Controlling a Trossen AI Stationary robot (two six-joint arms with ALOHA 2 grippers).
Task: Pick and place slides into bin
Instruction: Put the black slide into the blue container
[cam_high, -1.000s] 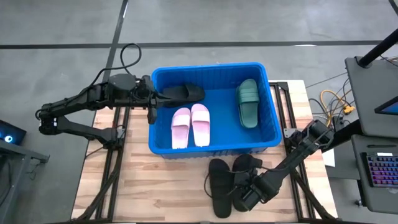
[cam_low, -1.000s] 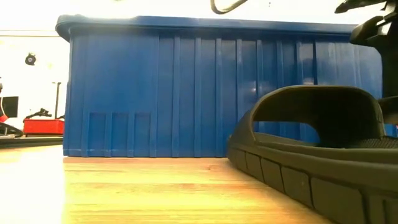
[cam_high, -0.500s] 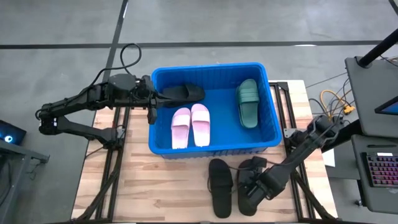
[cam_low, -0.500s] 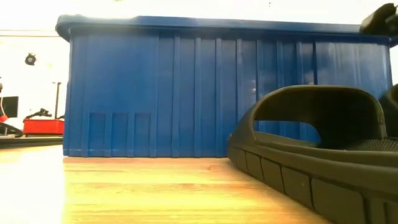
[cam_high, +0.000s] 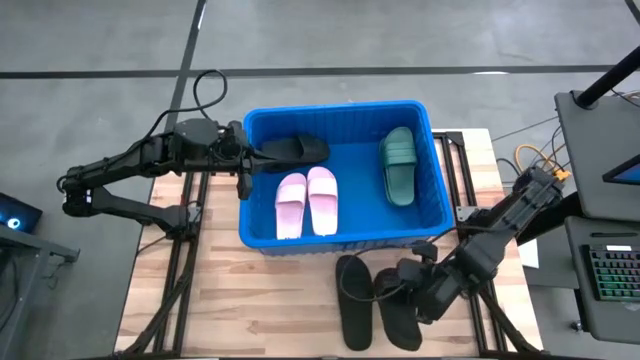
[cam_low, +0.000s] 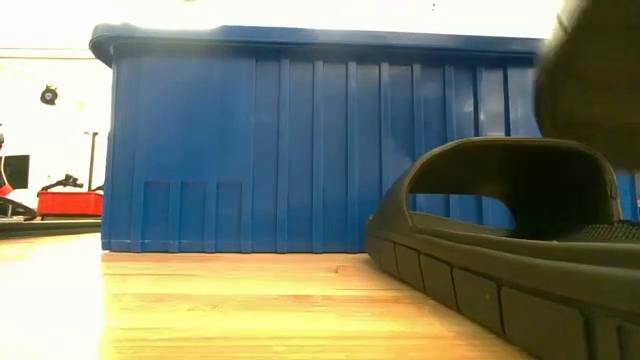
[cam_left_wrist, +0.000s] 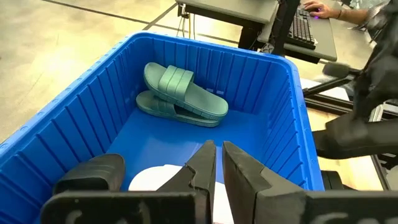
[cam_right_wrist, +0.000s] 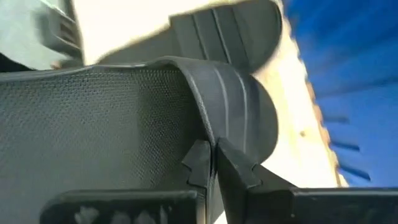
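The blue bin (cam_high: 255, 235) stands mid-table and holds a black slide (cam_high: 292, 150), a pale pink pair (cam_high: 307, 202) and a dark green pair (cam_high: 398, 165). In front of it one black slide (cam_high: 352, 300) lies flat on the wood. Beside that one my right gripper (cam_high: 410, 290) is shut on a second black slide (cam_high: 395, 312), which shows as a dark blur (cam_low: 600, 80) in the low view. My left gripper (cam_high: 243, 178) hangs shut over the bin's left rim and touches nothing. My right gripper pinches the black slide's wide strap at its edge (cam_right_wrist: 214, 134) between its two fingers. The fingers come slanting down from above, from the table's right side. The slide hangs tilted below them, its textured footbed (cam_right_wrist: 93, 124) toward the camera, raised above the table.
The bin's near wall (cam_low: 300, 150) rises just behind the slide on the table (cam_low: 500, 250). Bare wood (cam_high: 260, 300) lies left of the two slides. A desk with a keyboard (cam_high: 610, 275) stands past the table's right edge.
My right gripper has shut on the black slide's strap and gone up, drifting toward the table's right edge and tipping less steeply down. The slide has come up off the wood with it. The other black slide has stayed where it lay.
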